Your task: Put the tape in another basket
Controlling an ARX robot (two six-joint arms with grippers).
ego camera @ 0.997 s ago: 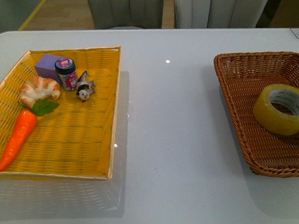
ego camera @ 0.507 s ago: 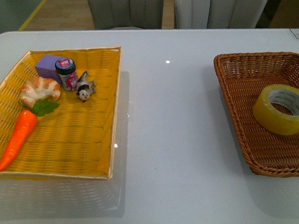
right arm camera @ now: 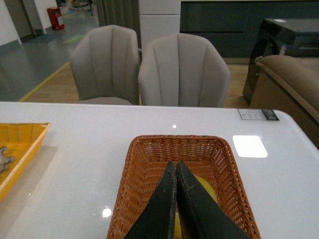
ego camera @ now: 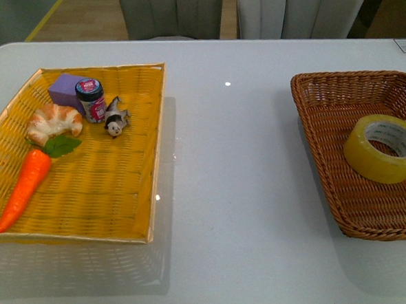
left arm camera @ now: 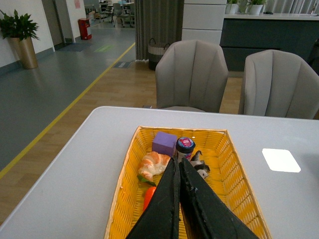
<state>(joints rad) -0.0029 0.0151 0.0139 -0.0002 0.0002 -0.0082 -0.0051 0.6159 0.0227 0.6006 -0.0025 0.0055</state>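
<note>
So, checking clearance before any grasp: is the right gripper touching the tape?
Cannot tell. The right wrist view has the shut right gripper overlapping the tape, depth unclear; the front view shows no gripper.

yellowish tape (ego camera: 384, 148), brown wicker basket (ego camera: 323, 89)

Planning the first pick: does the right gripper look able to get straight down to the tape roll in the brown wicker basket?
Probably yes. The tape lies alone in the wicker basket, nothing over it, though the right gripper is held level, short of that basket. Its jaws are shut, so they would have to open first.
</note>
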